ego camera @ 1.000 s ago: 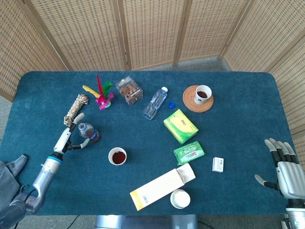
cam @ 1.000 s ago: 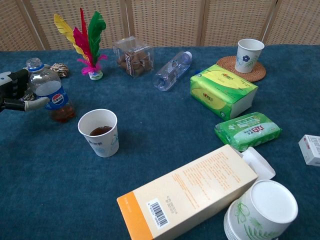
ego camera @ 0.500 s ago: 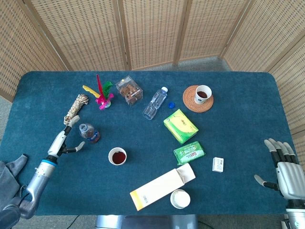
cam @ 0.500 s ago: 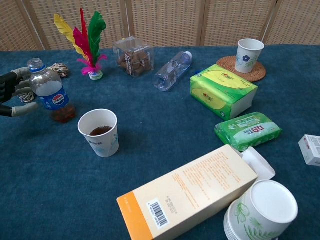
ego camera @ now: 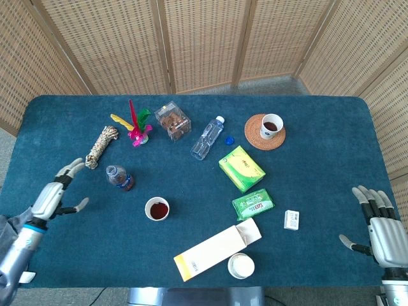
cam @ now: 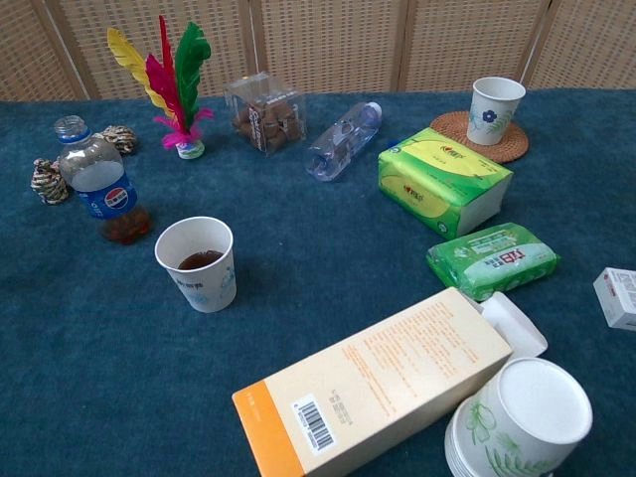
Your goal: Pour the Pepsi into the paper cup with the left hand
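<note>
A staged test area, not a lived-in room: a table covered in dark teal felt-like cloth (ego camera: 319, 115) stands boxed in by folding woven rattan screens with wooden frames (ego camera: 204, 38), and unrelated household goods lie scattered across it as props.

Bare cloth lies between the left hand (ego camera: 52, 199) and the Pepsi bottle (ego camera: 118, 177) at its 2 o'clock. At the bottle's 11 o'clock sits a rope coil (ego camera: 101, 146), at 4 o'clock the paper cup (ego camera: 157, 208), with a gap between.
</note>
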